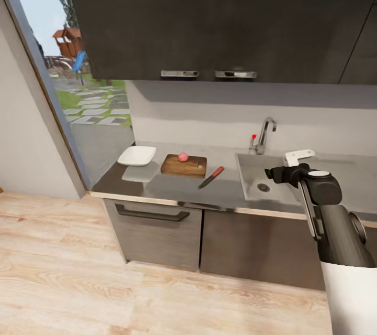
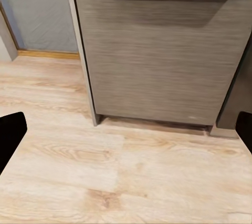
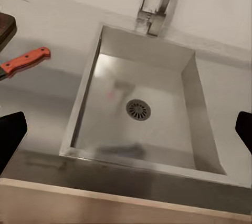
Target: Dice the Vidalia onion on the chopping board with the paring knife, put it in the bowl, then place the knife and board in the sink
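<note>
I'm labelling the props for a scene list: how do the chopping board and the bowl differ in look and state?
The chopping board is dark brown wood, flat and rectangular; the bowl is white with a squarish, rounded rim. The board carries the Vidalia onion, while the bowl looks empty. The board looks somewhat larger than the bowl. Both rest side by side on the countertop, on the far side of the paring knife from the sink.

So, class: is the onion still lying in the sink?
No, the onion sits on the chopping board; the sink basin holds nothing but its drain.
</note>
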Robot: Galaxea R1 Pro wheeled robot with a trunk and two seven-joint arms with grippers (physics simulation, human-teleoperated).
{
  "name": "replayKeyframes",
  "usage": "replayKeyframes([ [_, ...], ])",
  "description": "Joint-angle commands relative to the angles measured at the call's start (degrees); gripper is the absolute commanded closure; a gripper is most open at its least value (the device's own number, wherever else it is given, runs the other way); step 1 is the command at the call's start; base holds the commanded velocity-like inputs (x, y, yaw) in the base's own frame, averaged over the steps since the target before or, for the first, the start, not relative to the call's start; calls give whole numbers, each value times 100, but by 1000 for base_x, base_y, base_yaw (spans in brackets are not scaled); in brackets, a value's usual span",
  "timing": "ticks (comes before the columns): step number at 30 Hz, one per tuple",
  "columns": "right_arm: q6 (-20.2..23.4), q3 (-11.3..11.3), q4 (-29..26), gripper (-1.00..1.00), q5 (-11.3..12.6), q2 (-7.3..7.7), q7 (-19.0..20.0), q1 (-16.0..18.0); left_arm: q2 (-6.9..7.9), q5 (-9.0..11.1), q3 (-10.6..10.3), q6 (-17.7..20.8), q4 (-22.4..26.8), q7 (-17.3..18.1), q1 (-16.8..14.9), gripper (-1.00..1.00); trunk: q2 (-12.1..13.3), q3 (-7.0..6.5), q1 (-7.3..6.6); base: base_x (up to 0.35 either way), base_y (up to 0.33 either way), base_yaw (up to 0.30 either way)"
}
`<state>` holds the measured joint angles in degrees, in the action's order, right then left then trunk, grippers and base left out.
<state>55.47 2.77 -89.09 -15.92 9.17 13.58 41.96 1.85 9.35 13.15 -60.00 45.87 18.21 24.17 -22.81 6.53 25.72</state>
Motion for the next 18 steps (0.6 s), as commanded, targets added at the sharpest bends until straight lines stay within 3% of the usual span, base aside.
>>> replayKeyframes([
  [1, 19, -4, -4, -100, -58, -5, 65, 6, 0, 56, 3, 0, 3, 60, 0, -100, -11, 11, 7, 280, 0, 0],
  [12, 21, -13, -3, -100, -47, -18, 76, 5, 0, 58, 3, 0, 1, 60, 0, -100, -11, 11, 7, 281, 3, 0],
  [18, 28, -42, 3, -100, -37, -37, 78, 5, 0, 58, 3, 0, 1, 60, 0, -100, -11, 11, 7, 293, 106, 0],
])
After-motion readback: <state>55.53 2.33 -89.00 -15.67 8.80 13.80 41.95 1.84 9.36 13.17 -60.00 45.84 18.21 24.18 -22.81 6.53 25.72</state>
